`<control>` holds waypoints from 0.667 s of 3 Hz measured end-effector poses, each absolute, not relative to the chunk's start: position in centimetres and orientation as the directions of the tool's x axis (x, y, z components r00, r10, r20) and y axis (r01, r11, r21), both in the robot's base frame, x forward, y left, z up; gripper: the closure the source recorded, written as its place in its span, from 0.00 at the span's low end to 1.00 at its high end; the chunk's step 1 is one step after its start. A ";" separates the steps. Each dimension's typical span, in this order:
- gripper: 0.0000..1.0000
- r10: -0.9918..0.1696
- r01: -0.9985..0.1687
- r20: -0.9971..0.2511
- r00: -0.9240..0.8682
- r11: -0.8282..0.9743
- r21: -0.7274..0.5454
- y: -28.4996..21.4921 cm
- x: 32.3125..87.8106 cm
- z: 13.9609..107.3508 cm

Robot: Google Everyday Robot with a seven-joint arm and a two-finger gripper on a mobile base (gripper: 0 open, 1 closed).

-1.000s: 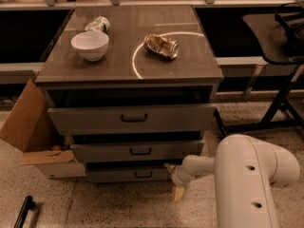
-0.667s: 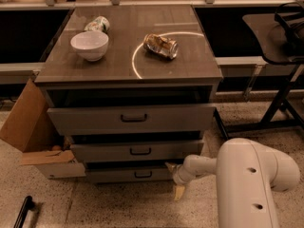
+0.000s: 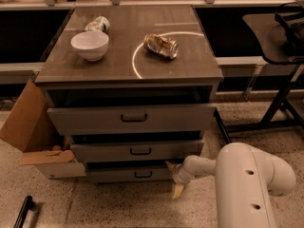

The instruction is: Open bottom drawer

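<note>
The bottom drawer is the shortest grey-brown front, low in the cabinet, with a small dark bar handle at its centre. It stands slightly out, like the two fronts above it. My gripper is at the end of the white arm, low at the bottom drawer's right end, to the right of the handle and close to the floor.
On the cabinet top lie a white bowl, a crushed can and a tipped can. An open cardboard box stands at the cabinet's left. A black table frame stands at the right. A dark stick lies bottom left.
The white arm has shifted slightly down. The gripper stays by the bottom drawer's right end. The drawers have not moved.
</note>
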State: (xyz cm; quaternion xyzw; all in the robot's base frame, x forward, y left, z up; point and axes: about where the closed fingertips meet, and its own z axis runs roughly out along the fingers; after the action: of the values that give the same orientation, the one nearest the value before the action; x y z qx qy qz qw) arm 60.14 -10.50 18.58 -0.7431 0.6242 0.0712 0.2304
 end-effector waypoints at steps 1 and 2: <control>0.00 -0.897 -0.961 -0.396 0.198 -0.099 -0.258 -10.4 60.8 17.9; 0.00 -0.895 -0.963 -0.404 0.187 -0.086 -0.256 -10.3 61.4 17.1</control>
State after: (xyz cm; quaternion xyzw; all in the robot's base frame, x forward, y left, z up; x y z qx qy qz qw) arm 61.39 -10.31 17.13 -0.7334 0.6334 0.0714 0.2360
